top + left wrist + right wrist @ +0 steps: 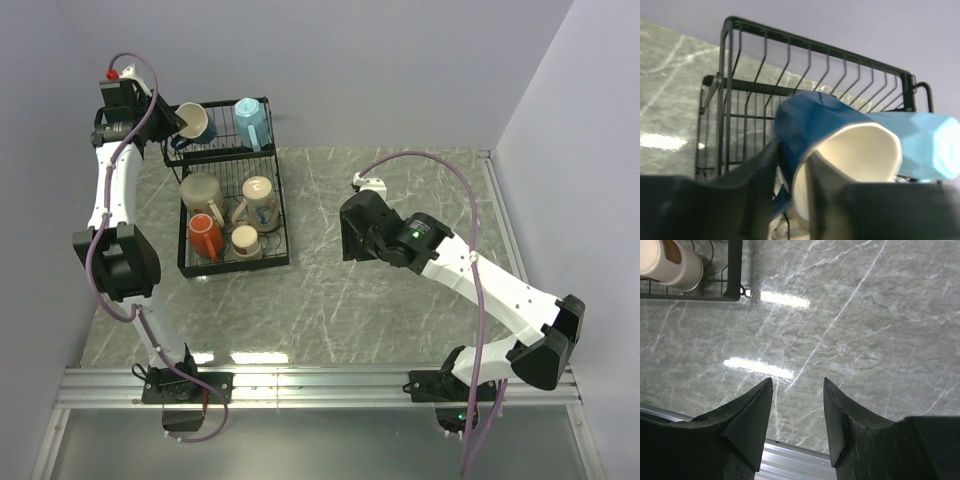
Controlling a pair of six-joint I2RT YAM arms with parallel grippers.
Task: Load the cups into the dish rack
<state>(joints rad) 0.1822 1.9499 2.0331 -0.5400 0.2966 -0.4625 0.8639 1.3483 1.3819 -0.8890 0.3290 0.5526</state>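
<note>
You have no text, label, brand mark or number to read in any of the three views. Nothing legible shows on the dark blue cup [810, 117], the light blue cup [925, 147] or the dish rack [722, 100].

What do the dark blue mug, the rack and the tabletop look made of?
Dark blue mug: likely glazed ceramic, faceted blue outside, smooth cream inside. Dish rack: thin black coated metal wire, probably. Tabletop: grey marble-look surface, veined, polished enough to mirror lights.
</note>
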